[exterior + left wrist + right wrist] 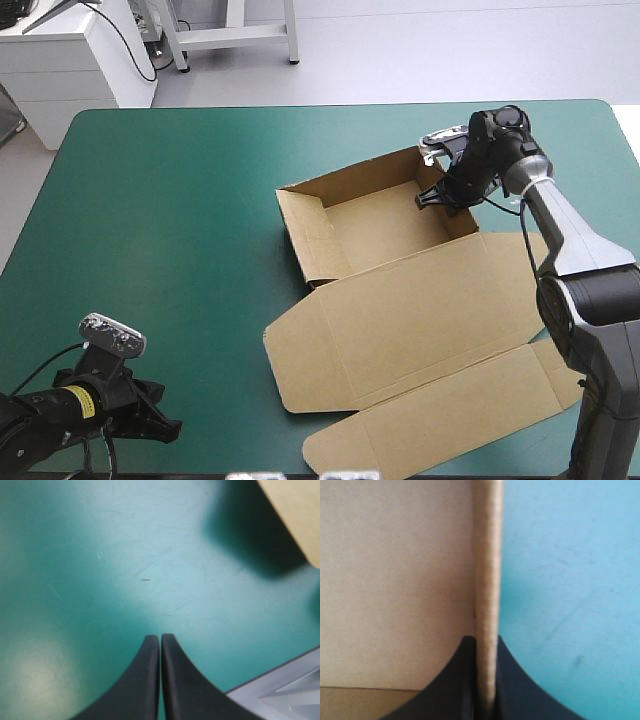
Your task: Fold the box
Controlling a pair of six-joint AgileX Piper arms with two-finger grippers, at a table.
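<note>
Lying on the right half of a desk (pixel 170 220) with a teal-green cover, a brown box (pixel 400 320) of cut board is shown partly formed. Its far part is raised into an open tray (pixel 385 225), with walls stood up on the left, far and right sides. Its wide lid panel (pixel 420 300) is spread flat toward the desk's near edge, with its flaps laid out around it. The right tool (pixel 437 195) is placed at the tray's right wall, nearer the near right corner. In the right wrist view, that wall (pixel 487 555) is seen edge-on, pinched between the 2 black fingers (pixel 462 680), which are all but closed on it. The inside of the tray is seen on one side of the wall and bare teal-green cover on the other. The left tool (pixel 165 428) is seen low at the desk's near left corner, well apart from the box. In the left wrist view, its 2 fingers are pressed together tip to tip, with nothing held between them and only bare cover under and ahead of them. A corner of the brown board is caught farther ahead and to one side, with a dark shadow beside it, and the desk's edge is seen close by.
</note>
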